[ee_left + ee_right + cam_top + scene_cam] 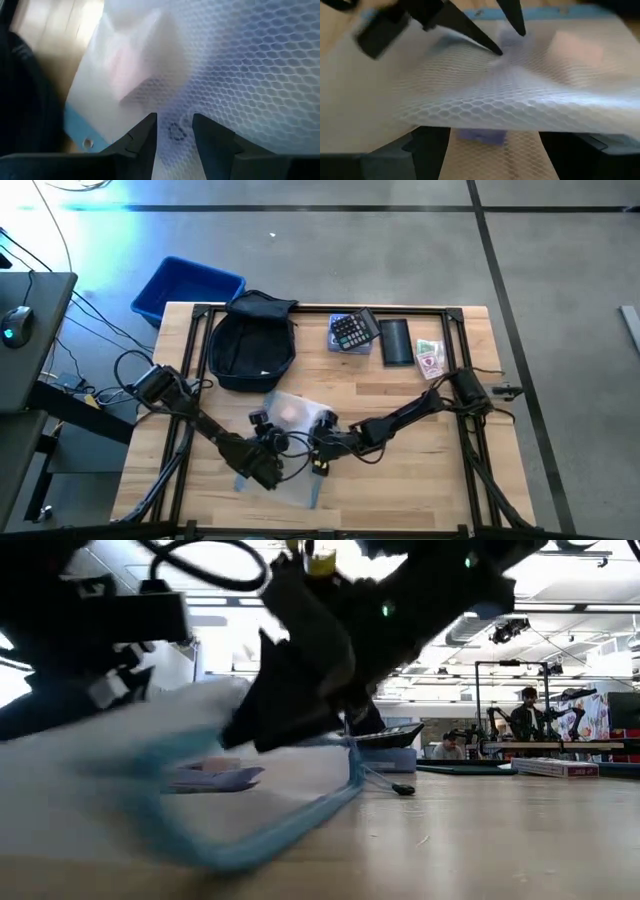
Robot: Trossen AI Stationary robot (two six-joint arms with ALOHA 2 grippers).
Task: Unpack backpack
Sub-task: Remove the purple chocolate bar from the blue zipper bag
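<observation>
The dark backpack [252, 345] lies flat at the table's far left, touched by neither gripper. A translucent mesh pouch [290, 425] with a blue edge [290, 825] sits tilted at the table's near middle between both grippers. Its low blue edge rests on the wood and the rest is raised. My left gripper [270, 465] [175, 132] comes at it from the left and is partly open at its mesh. My right gripper [325, 445] reaches in from the right, fingers wide apart at the pouch's right edge [485, 122]. The pouch hides its tips. My left gripper has its two fingertips apart at the pouch's upper mesh layer [175, 131], slanting down from above. The mesh is drawn up into a small peak there. The pouch is raised and tilted, with its blue edge [230, 858] on the table. My right gripper's open fingers [427, 147] lie under the pouch's right edge [485, 122], which drapes across them. The pouch hides the tips, so the exact place of contact cannot be told.
A blue bin [185, 288] stands off the table's far left corner. A calculator [352, 332], a flat black pouch [396, 342] and a small printed packet [430, 360] lie along the far right. Bare wood shows at the near right [420, 480]. People sit beyond the table [527, 710].
</observation>
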